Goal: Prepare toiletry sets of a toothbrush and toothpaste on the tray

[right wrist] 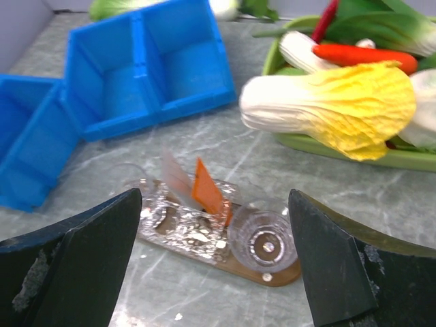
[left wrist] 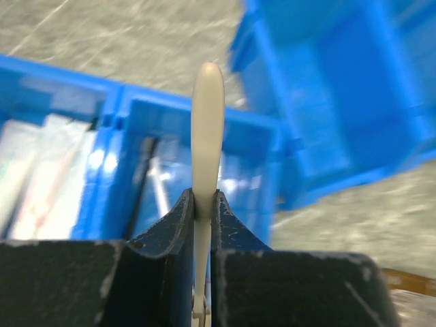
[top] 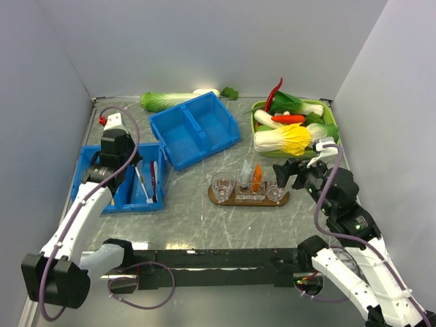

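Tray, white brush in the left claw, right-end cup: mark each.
tray (right wrist: 285,273), right wrist view, bare brown right end.
white brush (left wrist: 206,116), left wrist view, rounded upper shaft.
right-end cup (right wrist: 263,243), right wrist view, clear base.

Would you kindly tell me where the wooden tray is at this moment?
In the top view the wooden tray lies just right of centre, in front of the rear blue bin, with the open right tool beside its right end.
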You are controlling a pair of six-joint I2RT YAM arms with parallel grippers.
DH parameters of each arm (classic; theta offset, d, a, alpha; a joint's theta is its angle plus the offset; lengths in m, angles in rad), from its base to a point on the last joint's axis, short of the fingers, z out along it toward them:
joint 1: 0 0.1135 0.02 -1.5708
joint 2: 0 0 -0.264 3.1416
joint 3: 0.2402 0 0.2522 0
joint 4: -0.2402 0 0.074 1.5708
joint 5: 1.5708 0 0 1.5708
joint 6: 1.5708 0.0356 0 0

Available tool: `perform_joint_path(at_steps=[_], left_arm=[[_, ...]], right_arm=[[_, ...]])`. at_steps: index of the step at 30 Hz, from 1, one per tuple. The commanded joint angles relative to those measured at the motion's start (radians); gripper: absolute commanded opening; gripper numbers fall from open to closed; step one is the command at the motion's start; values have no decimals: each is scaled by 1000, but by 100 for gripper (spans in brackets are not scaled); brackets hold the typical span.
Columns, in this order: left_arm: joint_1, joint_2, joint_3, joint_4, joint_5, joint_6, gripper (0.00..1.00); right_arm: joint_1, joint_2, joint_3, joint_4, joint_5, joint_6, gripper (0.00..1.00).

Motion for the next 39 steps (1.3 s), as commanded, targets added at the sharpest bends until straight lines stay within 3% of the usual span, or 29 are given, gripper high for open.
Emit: perform_joint_path(at_steps=[1,3,8,16,23,32,39], left_arm=[[-5,-69,-5,94,140,-121,1],[-5,-97,-6,115,221,-216,1],[-54,-144,-25,171,299,-391,1],[-300,-147,-40,203,225,-552,1],[-480,-101,-89,290,152,-678,1],[-630,-55,-69,321,42,-718,1],[-732,-2,11,237,-113,-730,1]], right_arm=[[-2,10,84,-2,-105,30,92],[8,27,95,15,-185,48,86],[89,33,63,133,-219,111,85],[386,234,126,150,-17,110,85],[561,412,193,141,120,131,85],[571,474,143,247,-59,260,82],[644,532,207,135,143,219,77]])
